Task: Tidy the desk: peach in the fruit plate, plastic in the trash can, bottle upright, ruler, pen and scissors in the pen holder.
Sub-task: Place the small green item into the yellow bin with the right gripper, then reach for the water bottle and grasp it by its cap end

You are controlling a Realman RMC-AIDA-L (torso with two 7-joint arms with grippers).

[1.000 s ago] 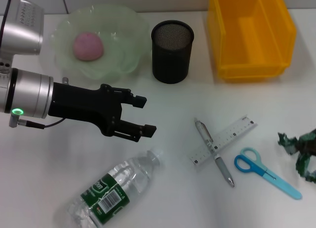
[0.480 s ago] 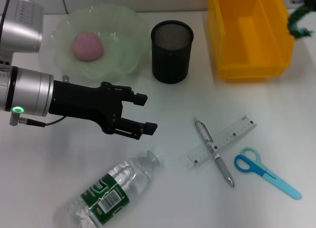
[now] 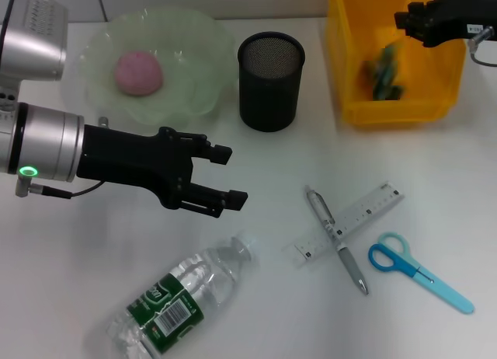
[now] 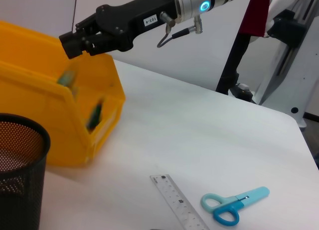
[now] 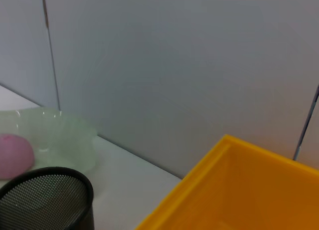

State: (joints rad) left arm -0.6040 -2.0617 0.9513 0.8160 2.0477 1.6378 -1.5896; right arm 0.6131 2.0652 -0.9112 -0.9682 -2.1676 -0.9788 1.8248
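Observation:
The pink peach (image 3: 140,71) lies in the pale green fruit plate (image 3: 203,57). Crumpled green plastic (image 3: 382,71) shows blurred inside the yellow trash can (image 3: 343,64), just below my right gripper (image 3: 407,22), which is barely open above its far right corner. The clear bottle (image 3: 178,297) lies on its side near the front edge. Above its cap my left gripper (image 3: 233,175) hovers open and holds nothing. The silver pen (image 3: 338,241) lies across the white ruler (image 3: 359,216), with the blue scissors (image 3: 419,272) to their right. The black mesh pen holder (image 3: 270,81) stands beside the plate.
In the left wrist view the right gripper (image 4: 76,43) reaches over the trash can (image 4: 99,93), with the ruler (image 4: 179,202) and scissors (image 4: 234,210) on the white table. The right wrist view shows the peach (image 5: 12,153), pen holder (image 5: 50,195) and trash can (image 5: 239,190).
The plastic left the table's right edge, was carried up over the trash can and has dropped into it. The right gripper came into view above the bin. The left arm barely moved.

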